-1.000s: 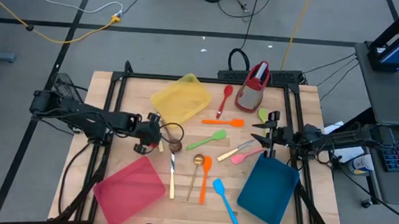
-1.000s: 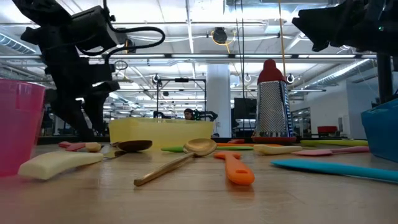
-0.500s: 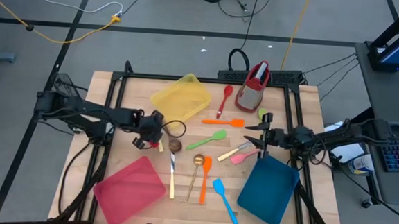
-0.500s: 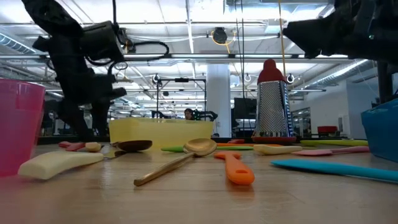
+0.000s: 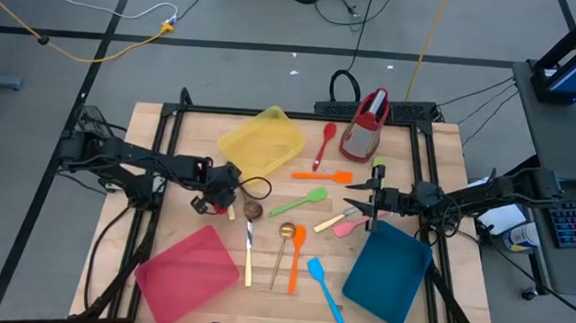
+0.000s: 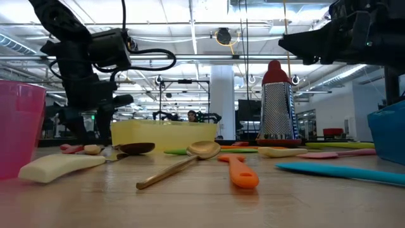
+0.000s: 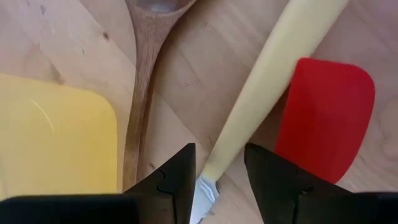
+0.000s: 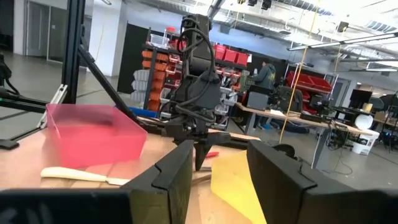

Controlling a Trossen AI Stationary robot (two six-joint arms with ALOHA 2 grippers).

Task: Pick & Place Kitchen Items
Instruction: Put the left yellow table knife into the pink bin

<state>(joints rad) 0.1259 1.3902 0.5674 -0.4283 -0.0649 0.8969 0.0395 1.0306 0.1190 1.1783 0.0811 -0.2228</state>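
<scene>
From above, no lettering reads anywhere on the wooden table (image 5: 169, 134), so on to the layout: the yellow tray (image 5: 261, 141) sits at the far middle, the pink-red tray (image 5: 188, 274) near left, the blue tray (image 5: 386, 274) near right, and the kitchen items lie scattered between them, among them a red spoon (image 5: 324, 145), orange spatula (image 5: 323, 176), green spatula (image 5: 306, 200), gold spoon (image 5: 283, 247) and blue spatula (image 5: 325, 290), with a red-topped box grater (image 5: 365, 123) standing behind. The left gripper (image 5: 213, 199) hangs low by the yellow tray's near corner, its fingers mostly hidden under its own wrist; the right gripper (image 5: 356, 201) reaches in over the pale and pink utensils, fingers spread and holding nothing. Down at table height, the left arm's body blocks its fingertips, the grater's mesh is clear but carries no legible mark, and a pale handle (image 6: 60, 166) sits blurred up front, with the pink-red tray cut off at the edge. Through the left wrist camera, the two dark fingers (image 7: 174, 186) stand apart, straddling a cream-handled utensil (image 7: 267, 93) whose metal end shows between them; they grip nothing, with a wooden spoon (image 7: 144, 99) and a red spatula blade (image 7: 326, 118) to either side. The right wrist camera looks level across to the left arm; background shelves and signs are too distant to read.
</scene>
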